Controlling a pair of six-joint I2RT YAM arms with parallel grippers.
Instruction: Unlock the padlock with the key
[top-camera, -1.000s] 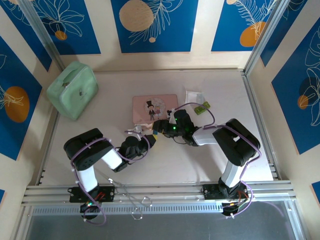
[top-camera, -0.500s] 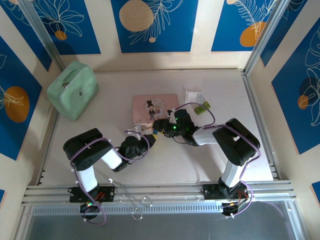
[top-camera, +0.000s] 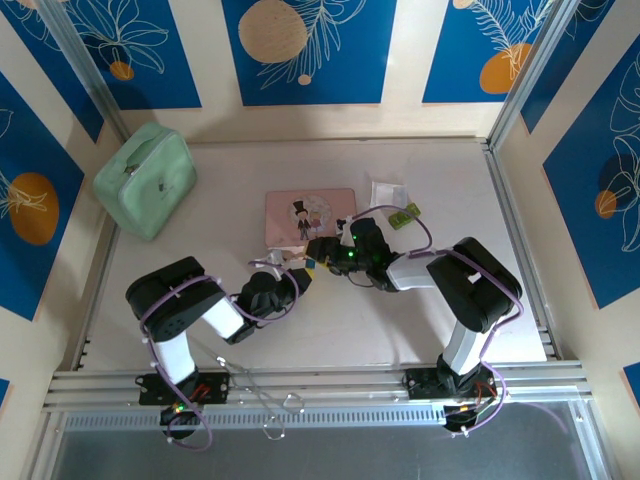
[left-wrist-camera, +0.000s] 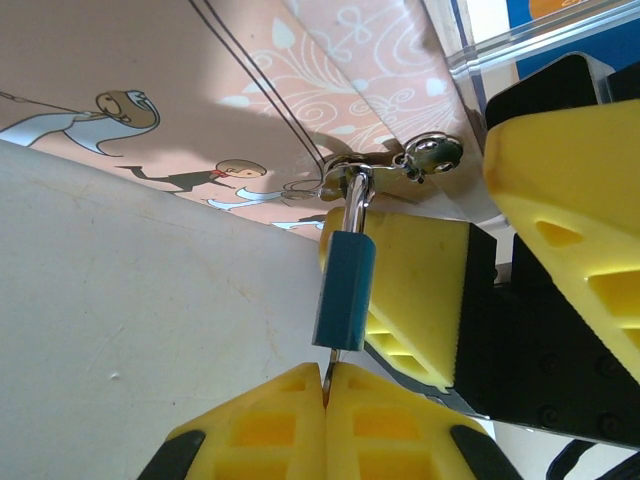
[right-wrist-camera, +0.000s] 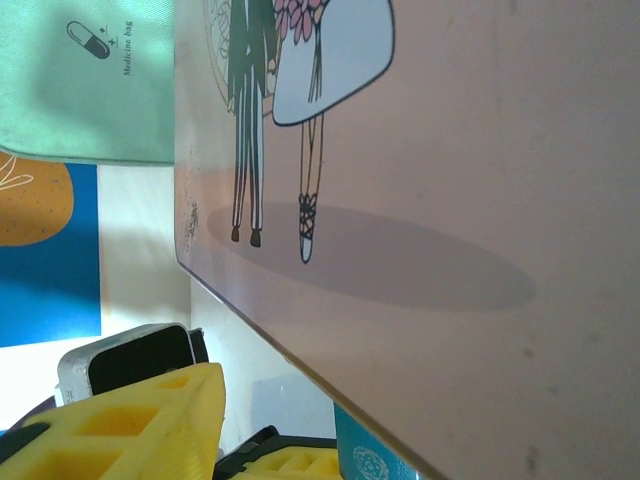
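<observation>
- The tiny padlock with a blue block body and thin silvery shackle hangs at the near edge of the flat pink tin box with a cartoon couple on its lid. Its shackle is threaded through the box's shiny metal clasp.
- The slim silvery key shows as a sliver directly under the padlock, its tip at the blue body's underside.
- The left gripper has its yellow fingertips pinched tight on the key.
- The right gripper also sits at the box's near edge, jaws apart. One yellow finger is just behind the padlock; whether they touch I cannot tell.
- The pale table lies bare in front of the box. A mint-green zip case sits well to its left, and small packets lie just right of it.
- The left wrist view gives the lock and key up close; from overhead the lock is just a small blue spot and the key is too small to make out.
- The right wrist view skims the box's lid drawing and edge.
</observation>
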